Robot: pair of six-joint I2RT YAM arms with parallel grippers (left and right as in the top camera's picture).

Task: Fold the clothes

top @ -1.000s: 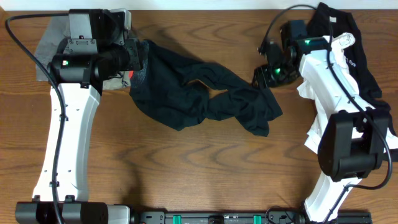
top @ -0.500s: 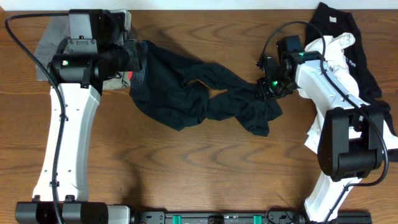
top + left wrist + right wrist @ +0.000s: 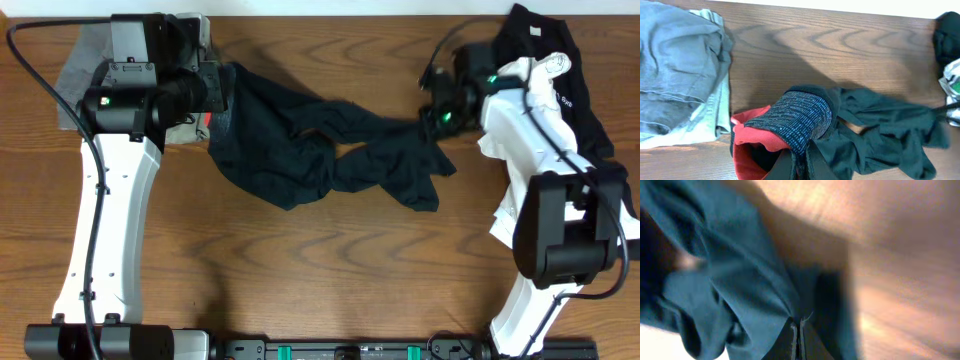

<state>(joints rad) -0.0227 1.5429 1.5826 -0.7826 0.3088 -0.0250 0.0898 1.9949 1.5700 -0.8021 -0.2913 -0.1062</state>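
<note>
I have the black trousers (image 3: 320,150) lying crumpled along the far half of the tabletop (image 3: 330,270), strung between my two arms. My left hand (image 3: 801,162) is clamped on the grey waistband (image 3: 795,120) near the far left corner, with the red lining showing. My right hand (image 3: 799,332) is pinched tight on a leg end toward the far right. A folded grey garment (image 3: 80,70) lies in the far left corner, and a black garment (image 3: 560,40) in the far right corner.
</note>
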